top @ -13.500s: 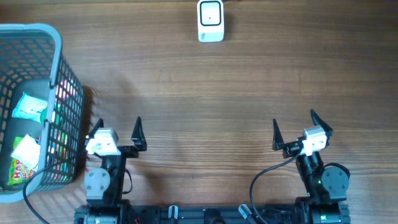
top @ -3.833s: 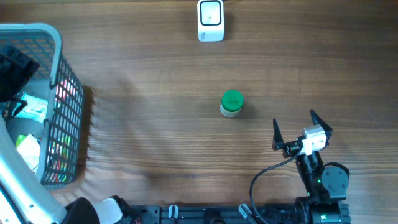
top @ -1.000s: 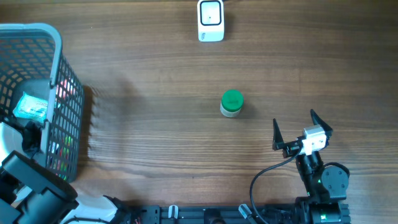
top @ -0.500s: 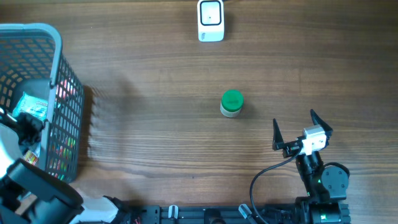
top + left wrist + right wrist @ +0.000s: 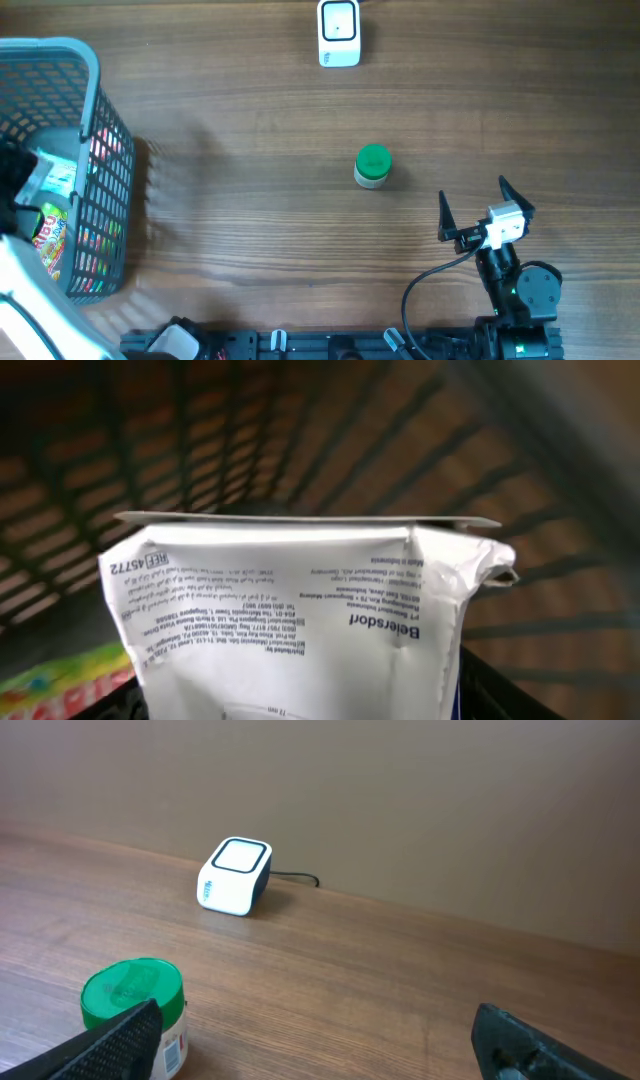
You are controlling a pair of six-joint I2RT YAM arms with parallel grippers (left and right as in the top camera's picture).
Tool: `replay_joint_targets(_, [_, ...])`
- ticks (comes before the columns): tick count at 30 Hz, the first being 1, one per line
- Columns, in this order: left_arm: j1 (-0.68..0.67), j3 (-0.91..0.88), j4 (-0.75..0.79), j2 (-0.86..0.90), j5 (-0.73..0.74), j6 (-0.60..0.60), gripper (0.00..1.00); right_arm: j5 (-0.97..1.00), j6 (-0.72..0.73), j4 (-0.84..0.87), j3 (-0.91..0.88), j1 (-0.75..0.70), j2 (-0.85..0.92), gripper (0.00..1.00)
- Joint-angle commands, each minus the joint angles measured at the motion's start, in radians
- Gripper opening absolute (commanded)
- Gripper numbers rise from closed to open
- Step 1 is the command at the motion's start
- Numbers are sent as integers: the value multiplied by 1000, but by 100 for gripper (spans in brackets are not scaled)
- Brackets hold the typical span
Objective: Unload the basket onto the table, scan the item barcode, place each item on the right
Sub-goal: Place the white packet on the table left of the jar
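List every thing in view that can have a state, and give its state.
jar: upright, closed.
scanner: unused, nothing held over it.
basket: upright, holding packets.
white packet: above the basket, raised on edge.
left gripper: above the basket, apparently closed on the white packet.
right gripper: open, empty.
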Motion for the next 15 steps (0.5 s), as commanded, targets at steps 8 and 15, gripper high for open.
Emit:
replay_joint_targets(8, [-125,21,232,-308,531,-443,66,15,-9,3,-1,4,-5,100])
replay_joint_targets(15, [-568,20,42,-260,405,-419,65,15,-9,3,-1,4,-5,100])
